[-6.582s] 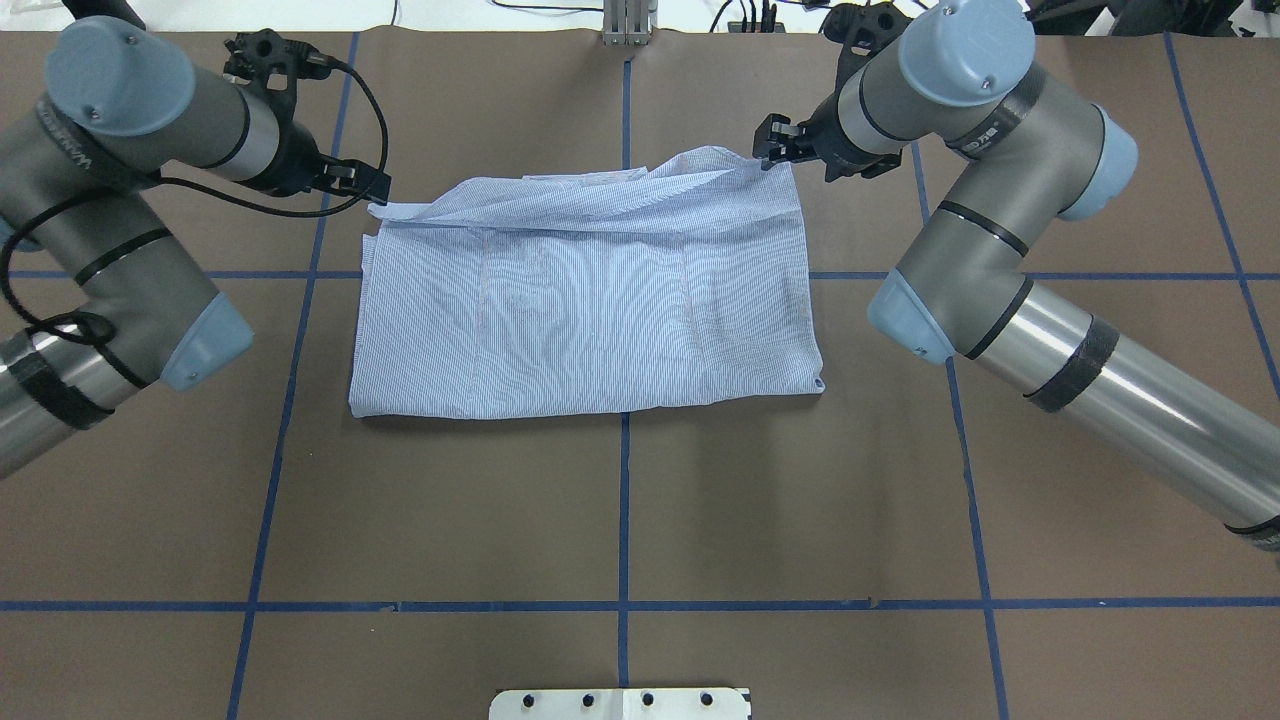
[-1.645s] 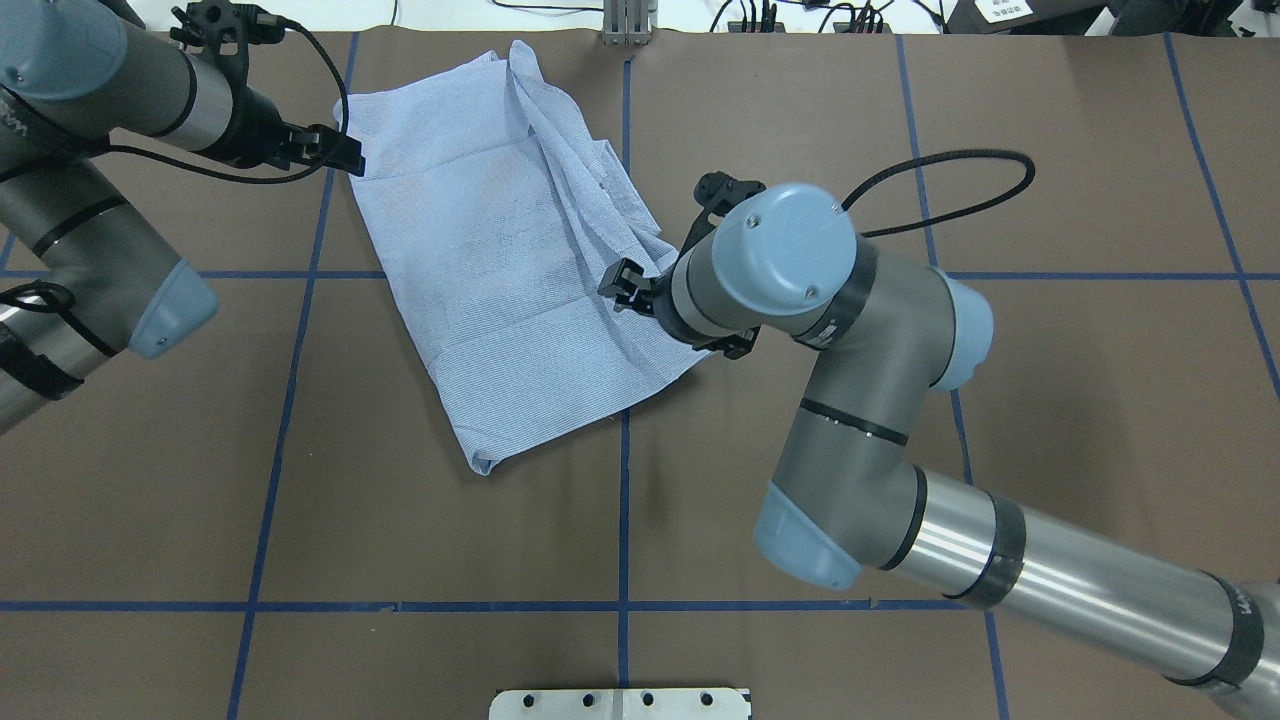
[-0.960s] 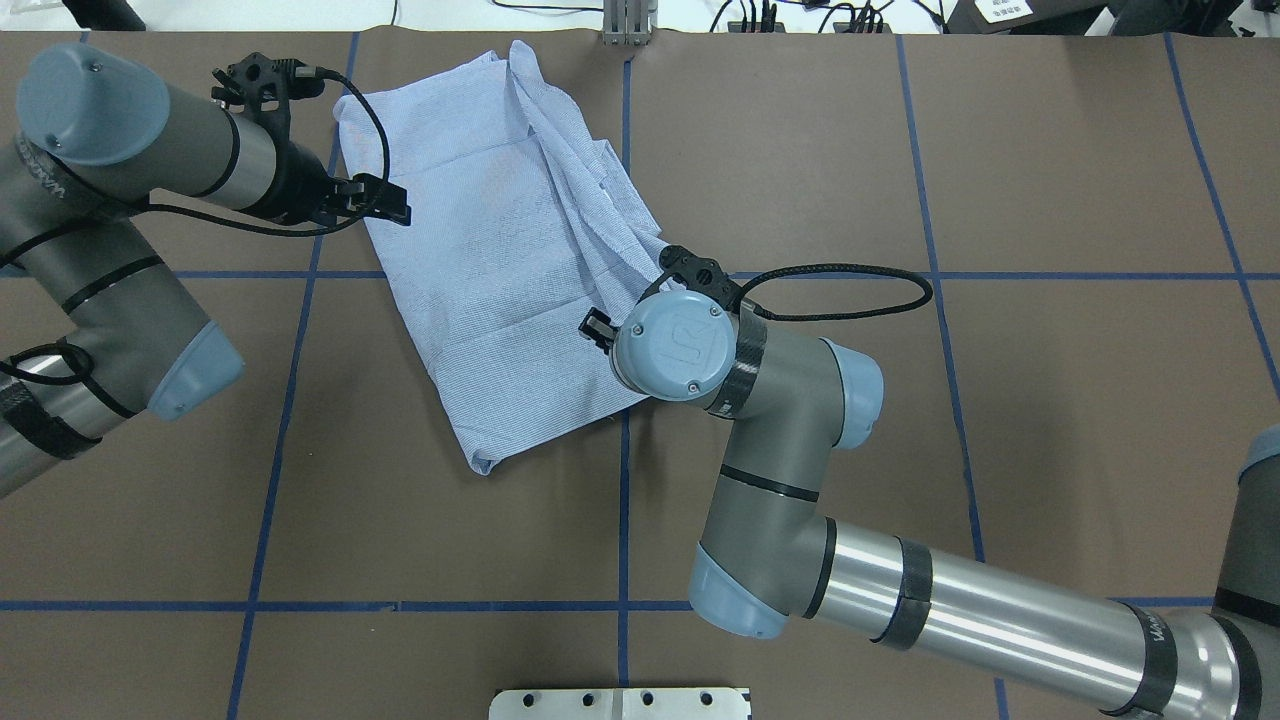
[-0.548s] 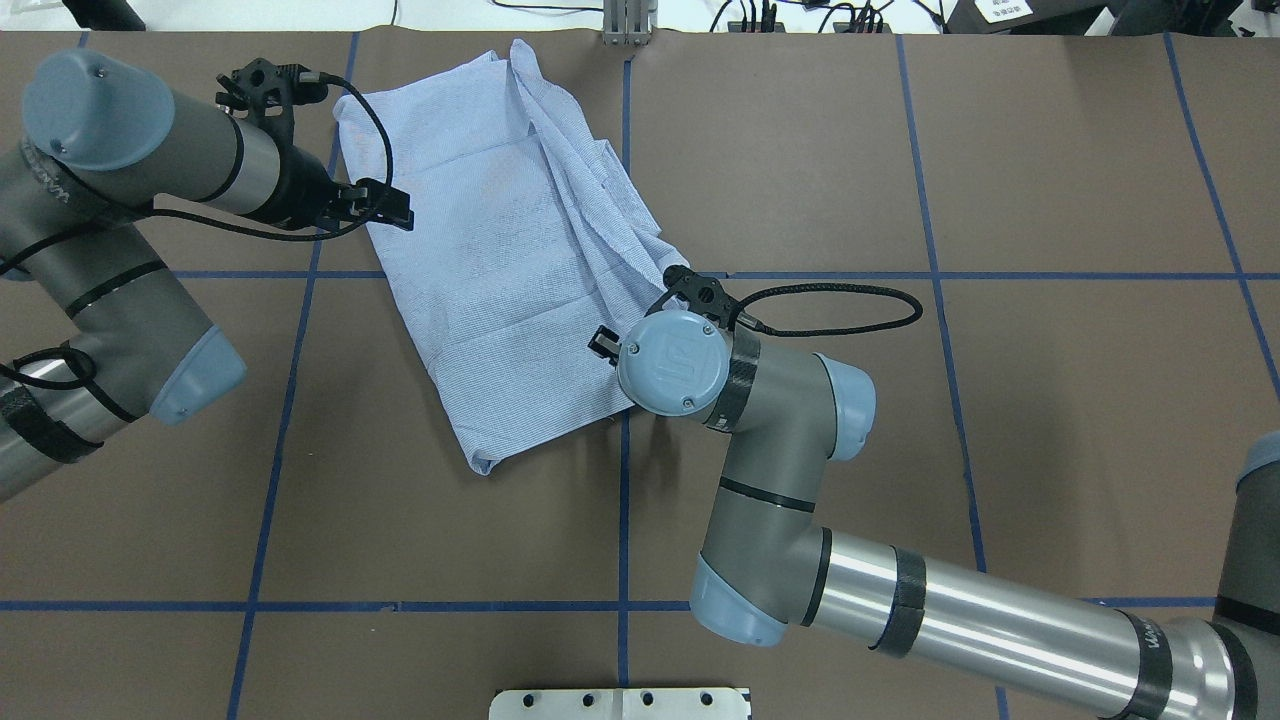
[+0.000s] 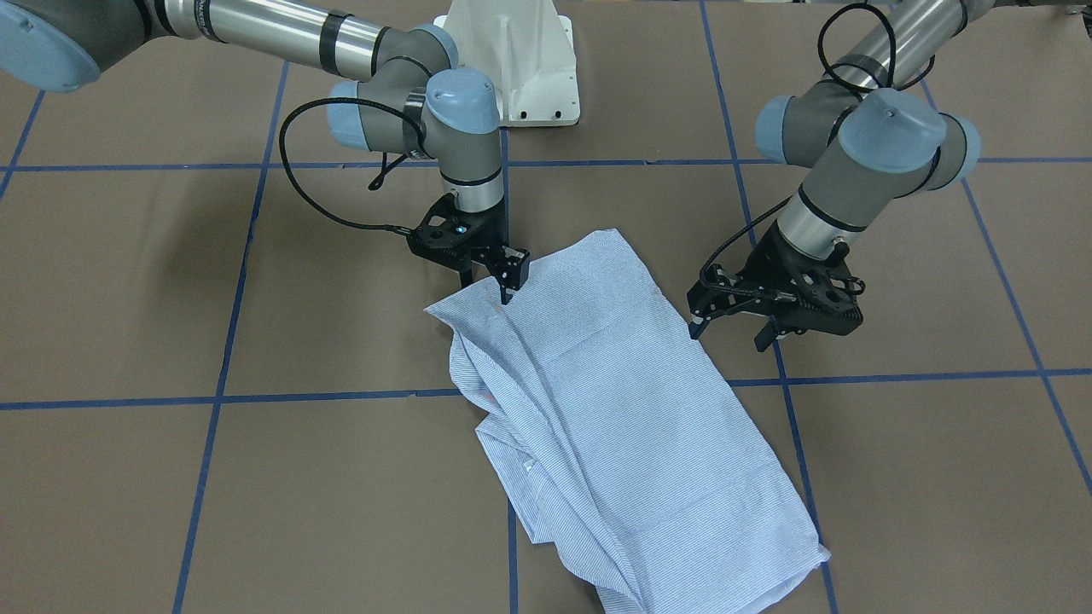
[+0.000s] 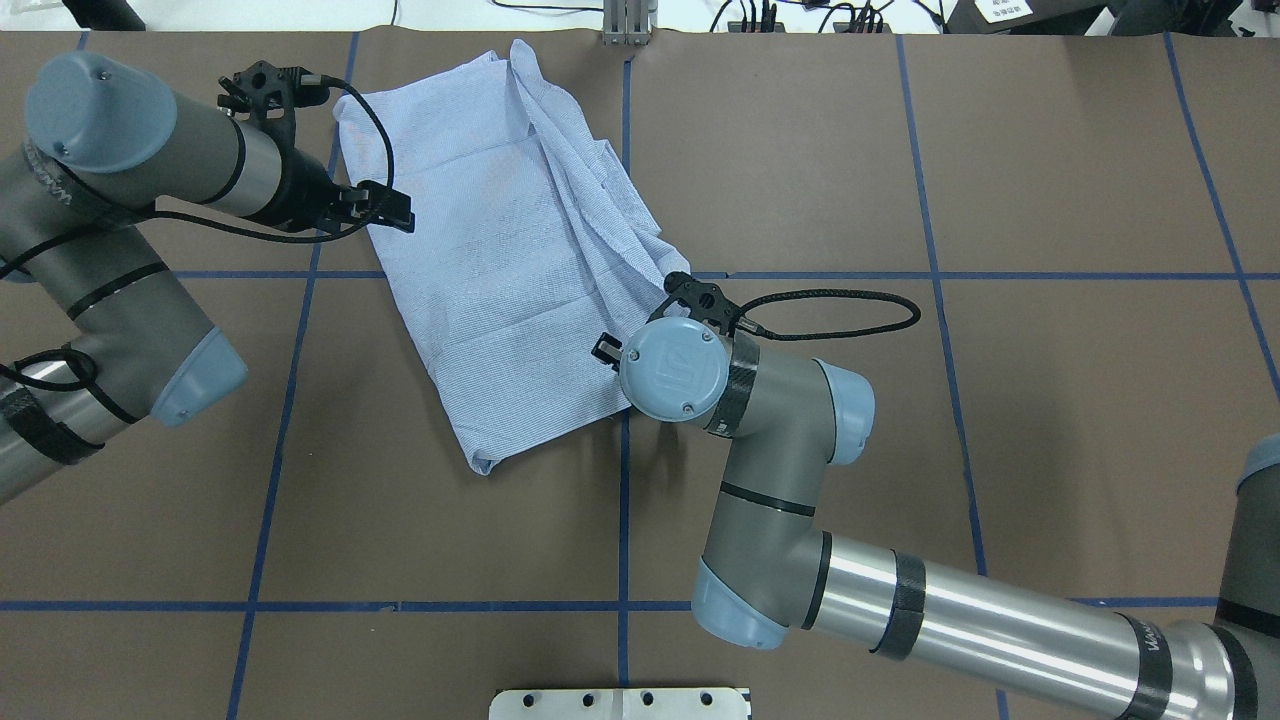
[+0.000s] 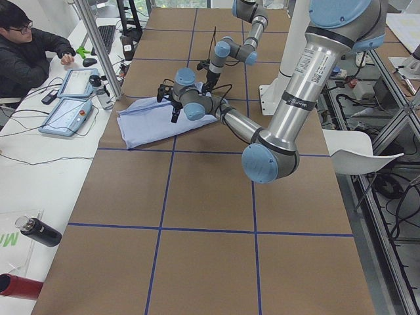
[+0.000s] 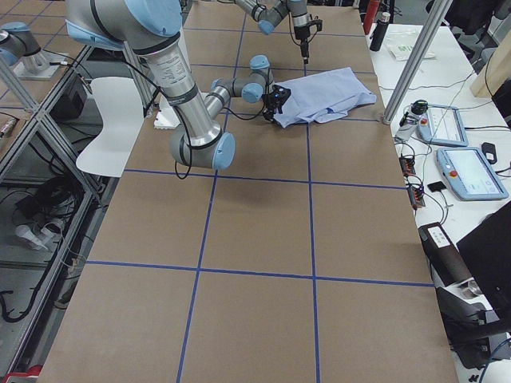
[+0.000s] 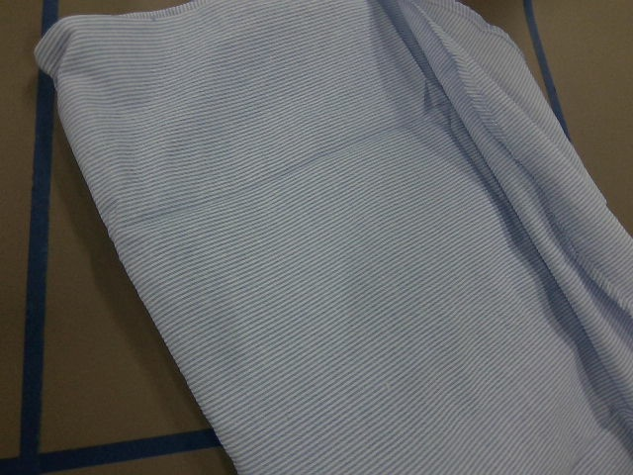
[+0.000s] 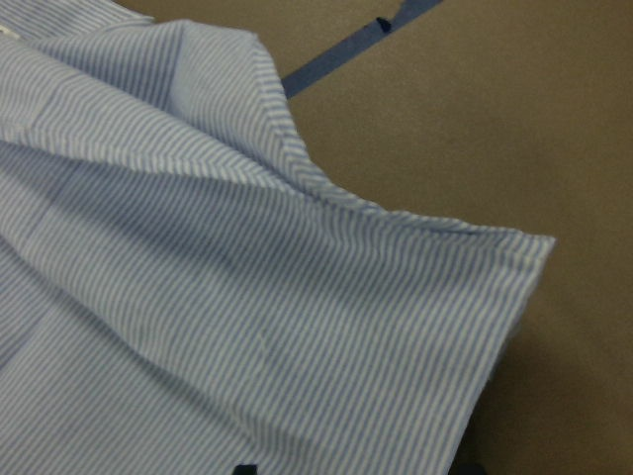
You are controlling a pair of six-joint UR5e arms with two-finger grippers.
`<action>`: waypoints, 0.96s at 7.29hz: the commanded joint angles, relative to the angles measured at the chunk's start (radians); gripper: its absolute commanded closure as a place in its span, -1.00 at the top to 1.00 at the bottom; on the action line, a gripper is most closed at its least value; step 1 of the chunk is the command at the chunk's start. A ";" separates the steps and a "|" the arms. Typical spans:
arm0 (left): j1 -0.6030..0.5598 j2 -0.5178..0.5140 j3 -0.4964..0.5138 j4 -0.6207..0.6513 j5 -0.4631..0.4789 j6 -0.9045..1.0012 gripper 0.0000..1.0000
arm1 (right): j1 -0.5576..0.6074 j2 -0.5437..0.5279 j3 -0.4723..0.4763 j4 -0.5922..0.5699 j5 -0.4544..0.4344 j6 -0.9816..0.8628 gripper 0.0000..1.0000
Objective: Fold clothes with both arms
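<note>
The striped light blue shirt (image 6: 500, 240) lies folded and slanted on the brown table, with bunched folds along its right side. It also shows in the front view (image 5: 631, 409), the left wrist view (image 9: 346, 277) and the right wrist view (image 10: 247, 327). My left gripper (image 6: 397, 210) is open and empty, just off the shirt's left edge; in the front view (image 5: 727, 334) its fingers are spread above the table. My right gripper (image 5: 485, 290) points straight down over the shirt's near right corner, open, its fingertips at the cloth. From overhead it (image 6: 603, 348) is mostly hidden by its wrist.
The white pedestal base (image 5: 520, 60) stands at the robot's side of the table. Blue tape lines (image 6: 624, 500) cross the brown surface. A metal post (image 6: 625, 20) stands at the far edge. An operator (image 7: 26, 46) sits by control tablets (image 7: 65, 111) beyond the far edge.
The shirt has swung from lying square to slanted, and both grippers have let go of it. In the last second the right gripper shifted slightly toward the robot; the left barely moved.
</note>
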 commanded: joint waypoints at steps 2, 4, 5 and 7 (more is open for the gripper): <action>0.000 0.002 0.000 0.000 0.000 0.000 1.00 | 0.000 0.008 -0.008 0.001 -0.020 0.006 -0.58; 0.000 0.002 0.000 0.000 0.000 0.000 1.00 | -0.003 0.011 -0.008 0.001 -0.022 0.009 -1.00; 0.000 0.002 0.000 0.000 0.000 0.000 1.00 | -0.003 0.013 -0.006 0.001 -0.020 0.007 -1.00; 0.005 0.002 -0.004 -0.002 -0.011 -0.036 1.00 | -0.003 0.010 0.037 0.001 -0.019 0.000 -1.00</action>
